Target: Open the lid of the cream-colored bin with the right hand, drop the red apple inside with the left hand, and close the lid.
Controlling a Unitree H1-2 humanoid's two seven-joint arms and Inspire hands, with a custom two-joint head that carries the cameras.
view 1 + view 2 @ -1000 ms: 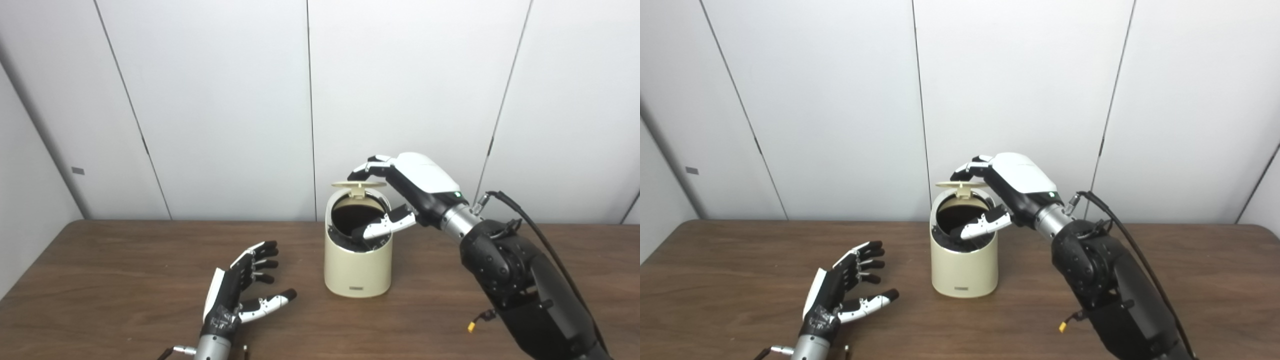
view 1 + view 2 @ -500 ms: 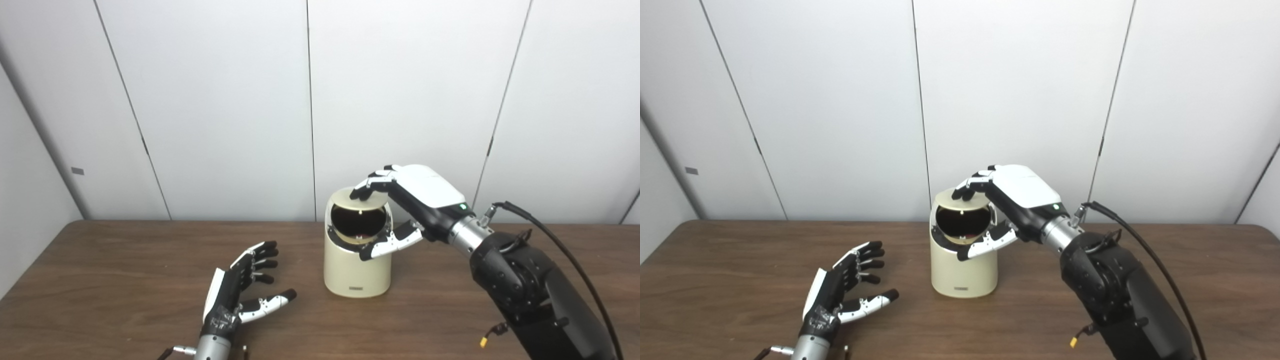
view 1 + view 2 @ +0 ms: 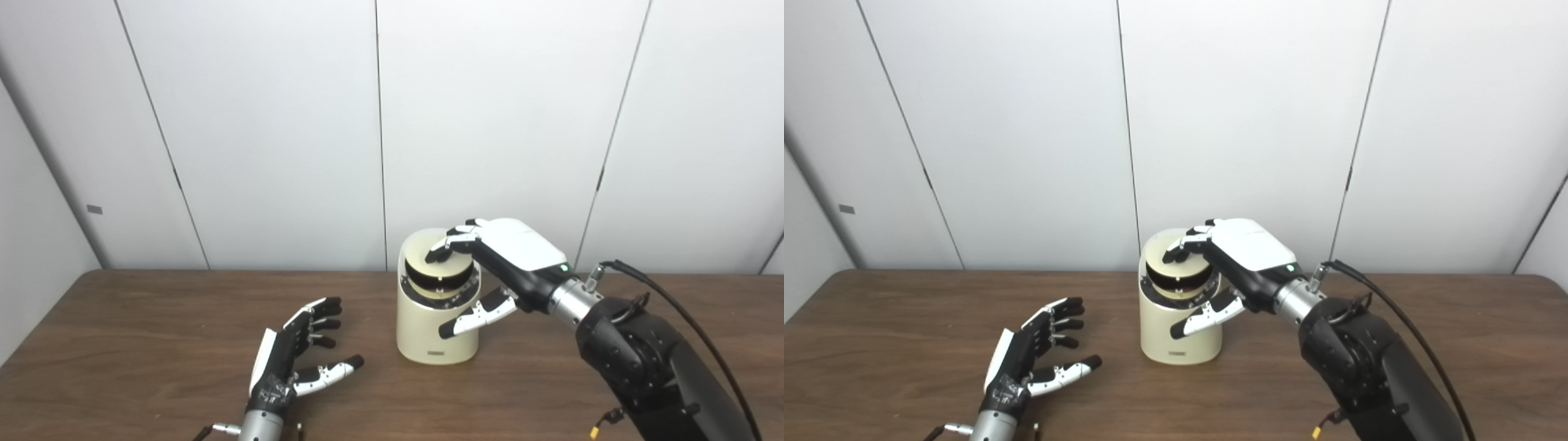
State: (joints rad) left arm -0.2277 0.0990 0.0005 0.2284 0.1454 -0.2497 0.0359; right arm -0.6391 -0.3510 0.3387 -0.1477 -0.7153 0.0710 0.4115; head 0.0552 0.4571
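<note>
Right hand (image 3: 508,257), fingers spread, presses the part-lowered lid (image 3: 436,260) of the cream bin (image 3: 436,331); left hand (image 3: 291,361) lies spread, empty, at bin's 8 o'clock.

We see a dark brown wooden desk (image 3: 135,331) standing against white wall panels (image 3: 269,122) split by thin vertical seams.

A robot test room or lab: a plain brown wooden table (image 3: 122,343) stands against bare white wall panels (image 3: 269,122) with dark seams, and behind the table nothing domestic shows, only those blank panels.
</note>
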